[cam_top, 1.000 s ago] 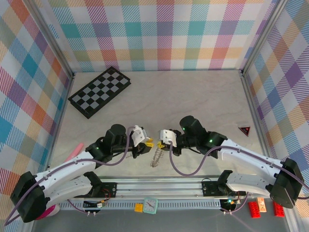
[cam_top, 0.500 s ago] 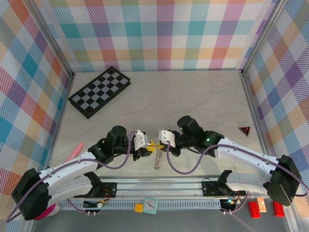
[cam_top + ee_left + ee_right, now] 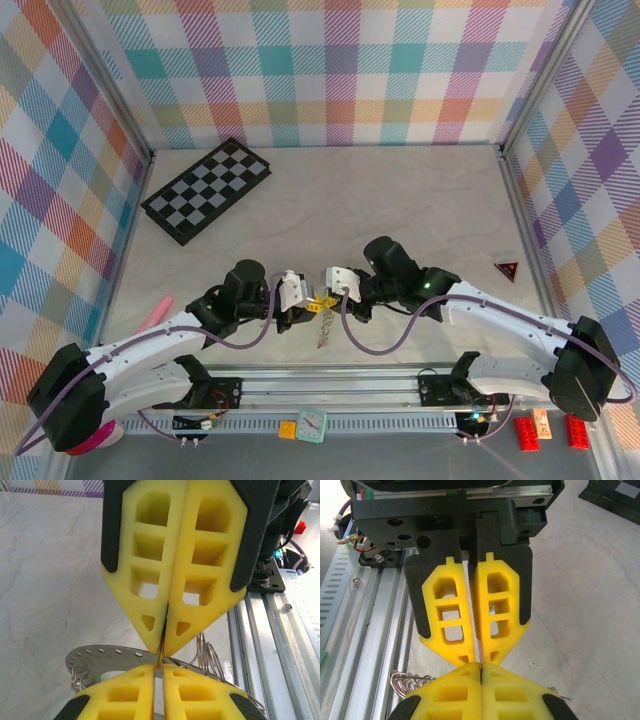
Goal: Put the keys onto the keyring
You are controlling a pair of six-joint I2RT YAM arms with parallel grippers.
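My two grippers meet tip to tip near the table's front edge. My left gripper (image 3: 309, 306) (image 3: 162, 672) is slightly open at a thin grey metal blade (image 3: 162, 686) that looks like a key. A mint-green head (image 3: 111, 674) (image 3: 492, 611) shows just beside its finger. My right gripper (image 3: 329, 300) (image 3: 481, 672) is shut. The keyring's wire loops (image 3: 407, 680) stick out on both sides of its fingers. The keyring (image 3: 324, 331) hangs below both grippers, and its perforated grey rim (image 3: 100, 655) runs behind the fingertips. I cannot make out a second key.
A folded chessboard (image 3: 207, 188) lies at the back left. A red triangle (image 3: 507, 270) is at the right wall and a pink pen (image 3: 152, 315) at the left. The aluminium rail (image 3: 330, 385) runs just in front, with a small clock (image 3: 313, 425) and red bricks (image 3: 545, 432) beyond it.
Both grippers have drawn closer together until their tips touch. The keyring hanging under them has shifted a little with them.
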